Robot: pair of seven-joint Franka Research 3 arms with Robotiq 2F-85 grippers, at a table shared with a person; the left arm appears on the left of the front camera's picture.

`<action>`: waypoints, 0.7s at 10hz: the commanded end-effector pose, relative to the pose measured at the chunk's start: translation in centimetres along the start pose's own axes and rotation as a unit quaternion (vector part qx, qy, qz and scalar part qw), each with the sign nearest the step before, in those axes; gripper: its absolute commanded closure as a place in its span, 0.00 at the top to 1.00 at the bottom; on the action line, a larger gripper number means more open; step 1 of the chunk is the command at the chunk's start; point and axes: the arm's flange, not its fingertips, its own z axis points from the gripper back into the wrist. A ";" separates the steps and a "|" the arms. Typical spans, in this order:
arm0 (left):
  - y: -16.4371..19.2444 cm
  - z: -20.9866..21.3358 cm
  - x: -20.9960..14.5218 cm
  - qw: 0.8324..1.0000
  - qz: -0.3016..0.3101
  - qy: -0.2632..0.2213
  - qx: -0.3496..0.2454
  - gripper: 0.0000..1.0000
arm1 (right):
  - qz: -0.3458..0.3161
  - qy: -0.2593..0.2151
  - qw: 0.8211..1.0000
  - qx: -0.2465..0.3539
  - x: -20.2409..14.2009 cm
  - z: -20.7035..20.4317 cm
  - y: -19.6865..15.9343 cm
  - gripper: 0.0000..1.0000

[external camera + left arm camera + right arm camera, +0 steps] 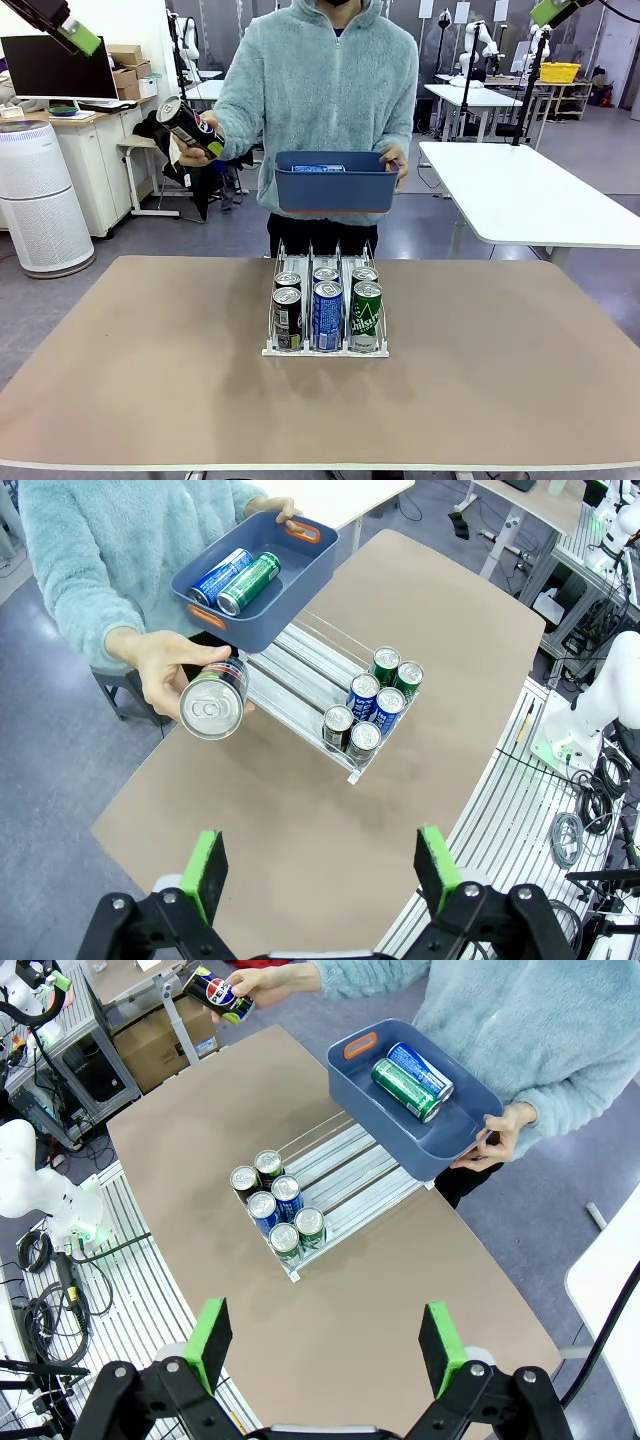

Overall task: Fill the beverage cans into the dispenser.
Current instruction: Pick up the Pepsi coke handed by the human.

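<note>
Left gripper (pixel 320 855), right gripper (pixel 325 1325): spread wide, grasping nothing, high over matte tan table (pixel 150 380). Mid-table, thin-railed white-and-clear dispenser (pixel 310 258), six glossy cylindrical cans (pixel 328 315) packed at near end; open lanes behind, broad tabletop around. Beyond far edge, dark can (pixel 190 125) in a hand (pixel 160 670), smooth blue bin (pixel 335 185).

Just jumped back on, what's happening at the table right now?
A person across the table holds a black Pepsi can out in one hand and a dark blue bin in the other, with a blue can and a green can lying inside. The dispenser holds six cans, two per lane. Both the left gripper and right gripper hover open, high above, holding nothing.
</note>
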 end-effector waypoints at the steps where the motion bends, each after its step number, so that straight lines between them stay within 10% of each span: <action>1: 0.0 0.0 0.0 1.000 0.000 0.000 0.000 1.00 | -0.004 0.000 1.000 0.004 0.0 0.0 0.2 1.00; 7: 4.2 -6.8 1.6 0.998 0.001 0.036 0.054 1.00 | -0.004 0.000 1.000 0.004 0.0 0.0 0.2 1.00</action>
